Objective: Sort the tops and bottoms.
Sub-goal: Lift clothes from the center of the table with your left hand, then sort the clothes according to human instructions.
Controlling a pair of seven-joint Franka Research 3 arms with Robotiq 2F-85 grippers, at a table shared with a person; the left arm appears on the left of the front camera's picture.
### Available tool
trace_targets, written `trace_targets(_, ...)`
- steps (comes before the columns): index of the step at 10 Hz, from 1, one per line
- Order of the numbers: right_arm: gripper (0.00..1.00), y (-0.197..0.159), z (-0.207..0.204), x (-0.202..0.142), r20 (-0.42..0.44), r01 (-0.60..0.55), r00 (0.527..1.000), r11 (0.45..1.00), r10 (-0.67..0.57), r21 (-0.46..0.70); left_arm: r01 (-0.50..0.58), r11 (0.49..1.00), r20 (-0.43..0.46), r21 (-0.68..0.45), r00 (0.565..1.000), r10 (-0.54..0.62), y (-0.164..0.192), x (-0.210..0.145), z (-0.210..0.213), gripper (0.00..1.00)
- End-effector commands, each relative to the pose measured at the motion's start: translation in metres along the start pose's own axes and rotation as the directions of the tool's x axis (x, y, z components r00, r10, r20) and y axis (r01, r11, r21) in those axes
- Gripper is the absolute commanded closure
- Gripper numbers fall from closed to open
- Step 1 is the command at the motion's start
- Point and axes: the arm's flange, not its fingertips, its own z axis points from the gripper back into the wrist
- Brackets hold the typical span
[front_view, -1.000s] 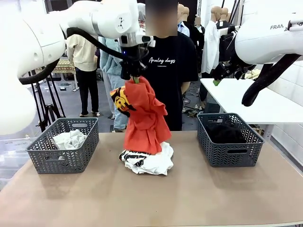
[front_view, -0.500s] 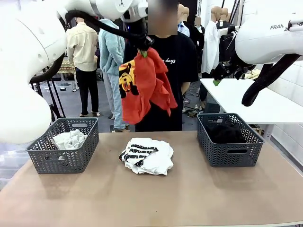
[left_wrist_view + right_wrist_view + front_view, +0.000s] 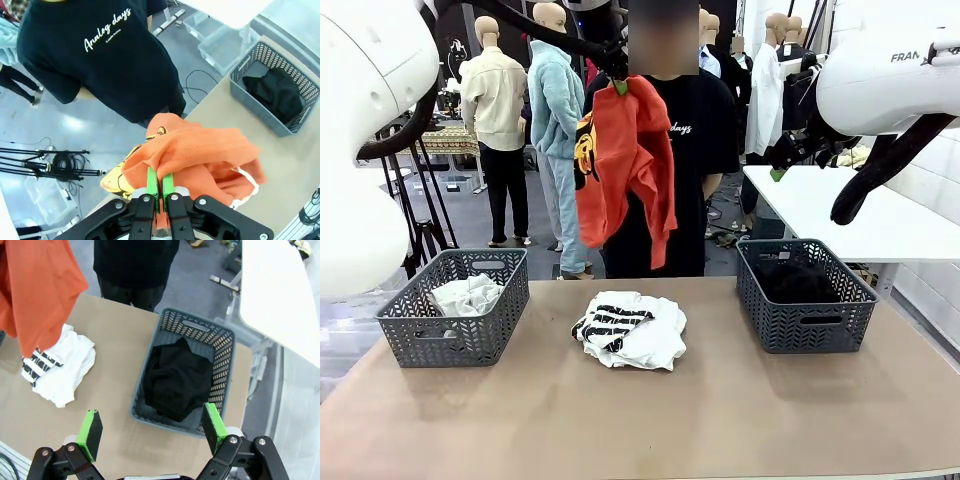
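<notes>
- Since a second ago my left gripper (image 3: pixel 617 82) has climbed. It has drawn the orange-red T-shirt (image 3: pixel 625 165) up off the heap of clothes, where its hem was still resting.
- The shirt now hangs free, high above the middle of the bench (image 3: pixel 720 420), in front of the person (image 3: pixel 705 140) in a black T-shirt.
- My left gripper (image 3: pixel 160 184) is clenched on a bunched fold of the orange-red T-shirt (image 3: pixel 200 155). Its green pads (image 3: pixel 151 181) are squeezed nearly together with the cloth between them.
- A yellow and black print shows on the side of the shirt towards my left.
- Below it, a heap of white tops (image 3: pixel 650 340) lies mid-bench, with a black-striped top (image 3: pixel 610 325) on its near-left part.
- The left basket (image 3: pixel 420 340) holds crumpled white cloth (image 3: pixel 465 295).
- The right basket (image 3: pixel 800 325) holds black bottoms (image 3: pixel 795 280).
- My right gripper (image 3: pixel 152 426) is released, with its jaws spread wide. It hangs high over the right basket (image 3: pixel 200 330) and the black bottoms (image 3: pixel 177 382), touching nothing.
</notes>
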Motion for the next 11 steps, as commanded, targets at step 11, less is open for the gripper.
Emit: trace_targets(11,0.00,0.0006,-0.0011,-0.0001,-0.007,-0.004,1.000,1.000,0.004,-0.019,-0.011,1.000,0.006,-0.001,1.000,0.011,-0.0001,0.0008,-0.0007,1.00)
